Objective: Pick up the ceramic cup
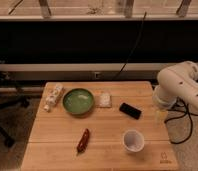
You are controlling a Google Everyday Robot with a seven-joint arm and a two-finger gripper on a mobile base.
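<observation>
The ceramic cup is small, white and round with a pale interior. It stands upright on the wooden table near the front right. My white arm reaches in from the right. My gripper hangs down at the table's right edge, behind and to the right of the cup and apart from it.
A wide green bowl sits at the table's middle back. A white bottle lies to its left and a pale packet to its right. A black flat object lies behind the cup. A red chili pepper lies at the front middle.
</observation>
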